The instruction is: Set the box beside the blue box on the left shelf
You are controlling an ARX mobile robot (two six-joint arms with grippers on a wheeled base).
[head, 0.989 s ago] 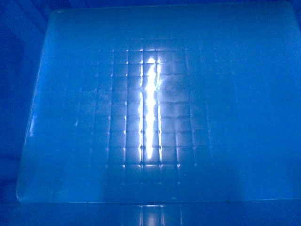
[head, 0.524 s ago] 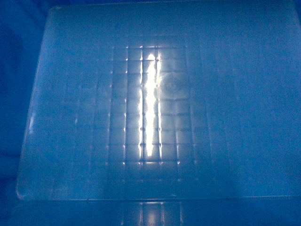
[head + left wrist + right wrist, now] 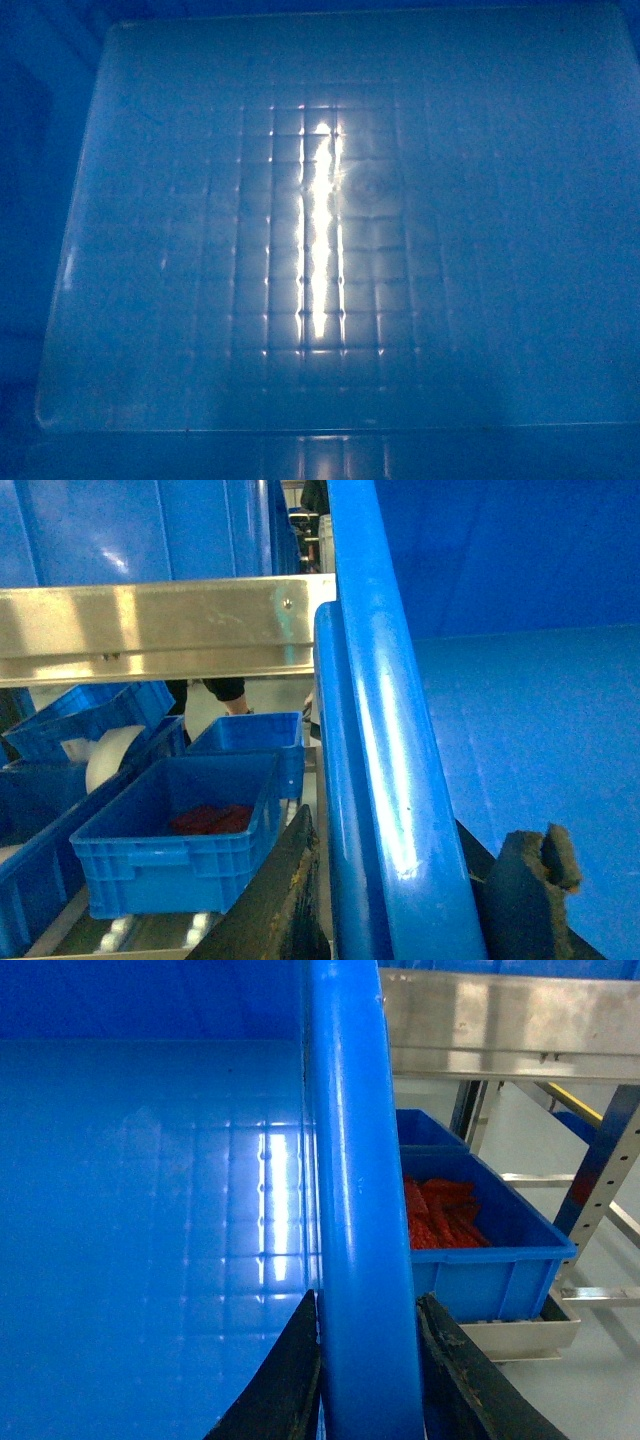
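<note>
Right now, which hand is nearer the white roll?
Left. The left hand clamps one rim of the crate, with the white roll beyond it. The right hand clamps the opposite rim, the whole crate between it and the roll.

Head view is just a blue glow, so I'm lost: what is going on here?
The robot is holding a big blue crate in both arms, so close that its grid floor fills the head view. The left claw clamps one rim and the right claw clamps the opposite rim. Metal shelves stand on both sides, holding smaller blue bins, some with red contents. The crate is not yet set down.
</note>
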